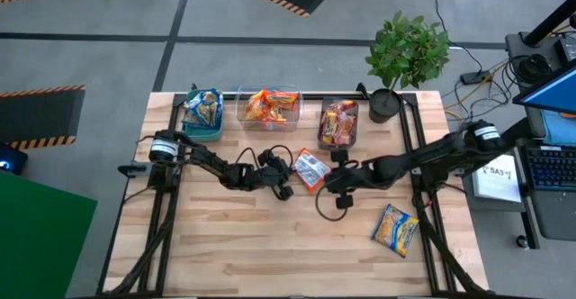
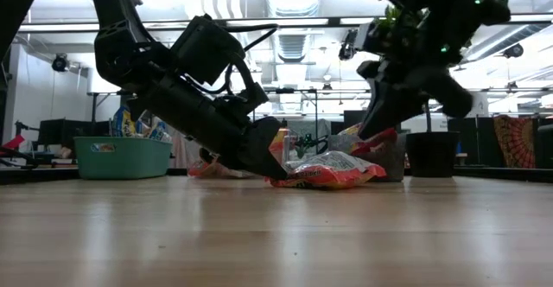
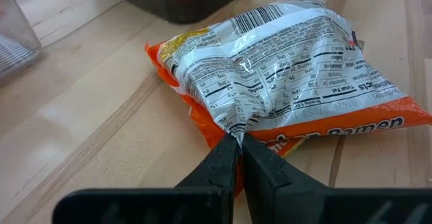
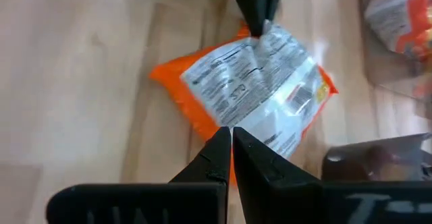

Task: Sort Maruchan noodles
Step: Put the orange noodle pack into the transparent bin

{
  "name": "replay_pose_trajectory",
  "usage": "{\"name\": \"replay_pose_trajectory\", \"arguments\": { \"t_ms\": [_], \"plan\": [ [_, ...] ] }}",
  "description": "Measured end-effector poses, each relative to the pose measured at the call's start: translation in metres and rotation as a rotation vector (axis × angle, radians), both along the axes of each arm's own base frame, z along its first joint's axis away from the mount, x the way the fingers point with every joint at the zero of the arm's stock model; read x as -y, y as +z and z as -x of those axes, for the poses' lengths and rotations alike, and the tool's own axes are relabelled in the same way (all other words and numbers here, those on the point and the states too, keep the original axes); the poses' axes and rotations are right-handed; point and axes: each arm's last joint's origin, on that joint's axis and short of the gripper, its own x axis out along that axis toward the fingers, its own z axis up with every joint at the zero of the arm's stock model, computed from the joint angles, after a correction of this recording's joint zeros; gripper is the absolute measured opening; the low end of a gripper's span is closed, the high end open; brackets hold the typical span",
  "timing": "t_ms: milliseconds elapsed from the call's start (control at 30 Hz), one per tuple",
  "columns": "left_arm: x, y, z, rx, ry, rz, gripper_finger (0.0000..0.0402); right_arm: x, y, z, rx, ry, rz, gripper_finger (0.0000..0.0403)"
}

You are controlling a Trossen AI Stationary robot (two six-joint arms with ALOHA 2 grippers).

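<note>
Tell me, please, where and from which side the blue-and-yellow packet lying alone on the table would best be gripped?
The blue-and-yellow packet lies flat and slightly skewed, clear of other things. I would come straight down with the right gripper, the nearer one, and pinch a crinkled short edge, since a flat face offers the fingers nothing.

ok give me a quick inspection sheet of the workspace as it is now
surface: wooden table, bare at the front
job's things: orange packet mid-table; blue-and-yellow packet loose near the right front; others sorted in the teal bin, clear bin and grey bin
clutter: potted plant at the back right corner
grippers: left end effector shut on the orange packet's edge; right end effector shut at its opposite edge
cables: cables on the floor behind the table
surroundings: open workshop, hazard-striped floor mats
</note>
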Motion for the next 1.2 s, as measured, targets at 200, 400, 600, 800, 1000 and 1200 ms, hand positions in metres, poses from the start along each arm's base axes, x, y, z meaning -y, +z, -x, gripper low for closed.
{"name": "replay_pose_trajectory", "arguments": {
  "t_ms": [200, 400, 600, 800, 1000, 1200],
  "plan": [
    [0.0, 0.0, 0.0, 0.002, 0.0, 0.0, 0.0, -0.001, -0.003, -0.017, -0.012, -0.032, 0.06, 0.0024],
    [0.0, 0.0, 0.0, 0.005, 0.002, 0.002, 0.0, -0.003, -0.002, -0.03, -0.055, -0.006, 0.096, 0.009],
    [0.0, 0.0, 0.0, 0.005, 0.002, 0.002, 0.0, -0.004, -0.001, -0.035, -0.165, 0.009, 0.123, 0.0176],
    [0.0, 0.0, 0.0, 0.007, 0.005, 0.006, 0.0, -0.004, -0.019, -0.035, -0.252, 0.016, 0.137, 0.0226],
    [0.0, 0.0, 0.0, 0.009, 0.007, 0.008, 0.0, -0.004, -0.04, -0.039, -0.307, 0.006, 0.145, 0.0246],
    [0.0, 0.001, -0.001, 0.013, 0.005, 0.009, 0.0, -0.005, -0.043, -0.05, -0.294, -0.047, 0.193, 0.0247]
  ]
}}
